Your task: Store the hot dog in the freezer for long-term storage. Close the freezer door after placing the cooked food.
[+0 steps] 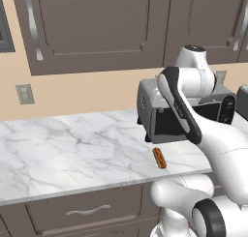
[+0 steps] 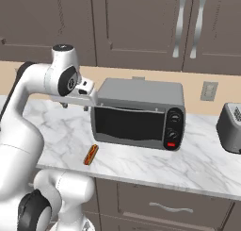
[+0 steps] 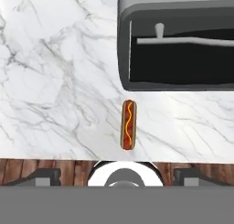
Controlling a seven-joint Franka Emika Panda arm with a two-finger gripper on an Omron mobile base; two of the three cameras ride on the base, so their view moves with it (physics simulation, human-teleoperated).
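The hot dog (image 1: 159, 157) (image 2: 91, 154) (image 3: 128, 124), a small red sausage with a mustard line in a tan bun, lies on the marble counter (image 1: 68, 149) near its front edge, just in front of the toaster oven. My gripper (image 2: 75, 106) (image 3: 119, 176) hangs well above the counter and points down, with the hot dog straight below it. The fingertips (image 3: 45, 175) stand wide apart at the bottom of the hand view with nothing between them, so the gripper is open. The freezer and the freezer door are out of view.
A grey toaster oven (image 1: 156, 116) (image 2: 136, 114) (image 3: 178, 49) stands on the counter right behind the hot dog. A silver toaster (image 2: 230, 127) sits further right. Brown wall cabinets (image 2: 136, 22) hang above, and drawers (image 1: 87, 212) run under the counter edge.
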